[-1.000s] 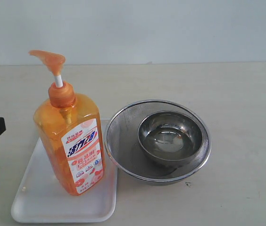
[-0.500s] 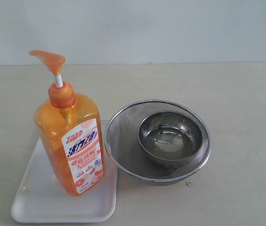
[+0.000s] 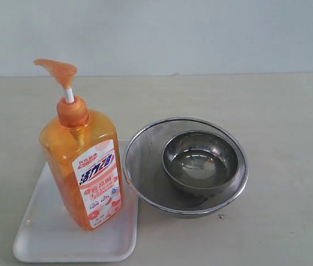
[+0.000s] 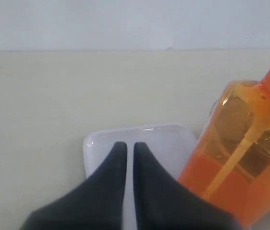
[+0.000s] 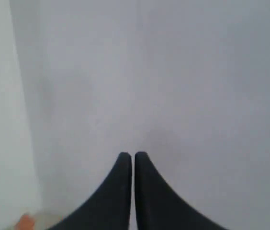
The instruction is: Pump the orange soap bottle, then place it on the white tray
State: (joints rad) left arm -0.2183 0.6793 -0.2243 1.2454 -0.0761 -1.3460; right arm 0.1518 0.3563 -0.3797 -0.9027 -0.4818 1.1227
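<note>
The orange soap bottle (image 3: 84,166) stands upright on the white tray (image 3: 45,233), its pump head raised on the white stem. In the left wrist view the bottle (image 4: 240,167) is beside my left gripper (image 4: 126,146), which is shut with nothing between its black fingers and hovers clear of the tray (image 4: 163,143), apart from the bottle. My right gripper (image 5: 133,156) is shut and empty, facing a plain pale wall. Neither gripper shows in the exterior view.
A round steel mesh strainer (image 3: 145,144) stands just right of the tray, touching its edge, with a small steel bowl (image 3: 201,160) inside it. The beige table (image 3: 278,111) stretches behind and to the right.
My left gripper, visible at the exterior view's left edge a second ago, has withdrawn out of that view and has shut. The bottle, tray and strainer have not moved.
</note>
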